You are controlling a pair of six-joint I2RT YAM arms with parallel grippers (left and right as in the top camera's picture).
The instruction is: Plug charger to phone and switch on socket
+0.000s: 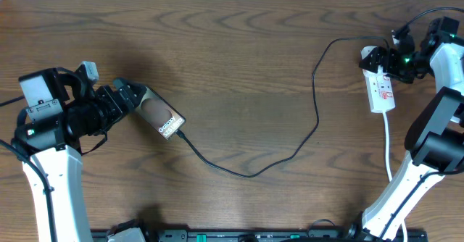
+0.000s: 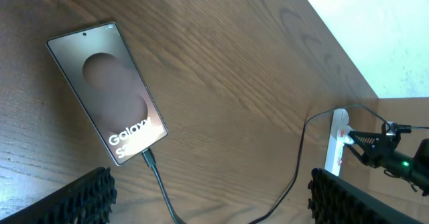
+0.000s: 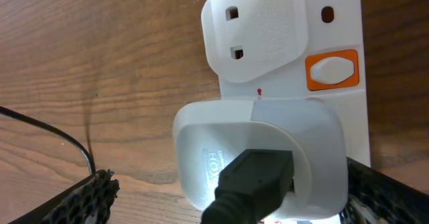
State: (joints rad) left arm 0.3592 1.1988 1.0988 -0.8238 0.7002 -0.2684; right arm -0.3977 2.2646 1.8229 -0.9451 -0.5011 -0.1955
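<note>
My left gripper (image 1: 135, 96) sits at the left of the table (image 1: 239, 32), jaws wide apart, nothing btwn them. In the left wrist view both pads (image 2: 77, 200) frame bare wood, w/ the phone (image 2: 107, 90) lying flat just beyond them, screen up, white "Galaxy" lettering at its near end. From overhead my fingertips are right at the phone's left end; can't tell if they touch it. The charger cable (image 1: 246, 174) has its connector seated in the phone's lettered end. It then loops toward the near edge, bends right, climbs to the far side & runs over to the power strip (image 1: 382, 90) at the far right.

My right gripper (image 1: 395, 57) hangs over the far end of that strip, jaws also fully apart. Right wrist view: a white adapter (image 3: 268, 140) is plugged into the strip and sits btwn my pads (image 3: 90, 197), w/ the black cable end stuck into it. Can't tell if either pad touches it. The next socket along has a rounded white face with open slots. Beside that is a white rocker switch (image 3: 332, 70) in an orange frame; on or off, can't tell. The strip's white cord (image 1: 388, 151) runs toward the near edge.
</note>
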